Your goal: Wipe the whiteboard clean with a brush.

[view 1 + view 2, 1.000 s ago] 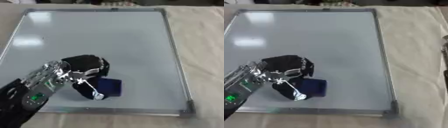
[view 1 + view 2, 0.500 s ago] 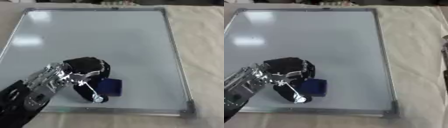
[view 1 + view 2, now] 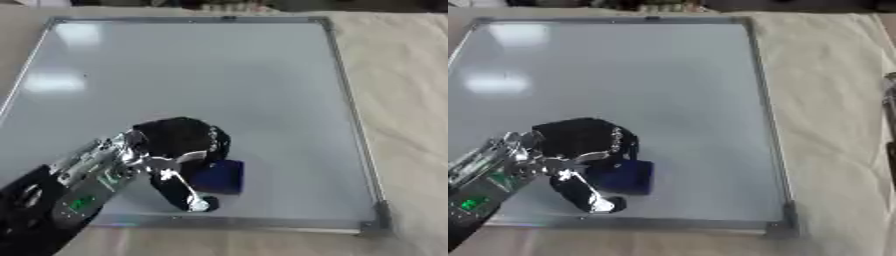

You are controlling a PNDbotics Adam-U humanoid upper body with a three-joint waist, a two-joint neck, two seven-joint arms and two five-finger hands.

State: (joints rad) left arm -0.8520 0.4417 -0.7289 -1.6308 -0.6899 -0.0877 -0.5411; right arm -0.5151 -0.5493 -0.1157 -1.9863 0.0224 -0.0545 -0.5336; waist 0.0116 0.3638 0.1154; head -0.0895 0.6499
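One robot hand (image 3: 179, 145), seemingly unlabelled brush (image 3: 218, 176)

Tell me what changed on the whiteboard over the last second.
Very little. The left hand stays curled round the blue brush near the near edge of the whiteboard, and has shifted only slightly towards that edge. The hand has slid a little further over the brush, nothing was let go, and the board lies where it was.

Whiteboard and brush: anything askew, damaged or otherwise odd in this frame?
Nothing stands out. The whiteboard lies flat on the cloth, its frame whole, and the left hand is around the blue brush near the board's lower edge.
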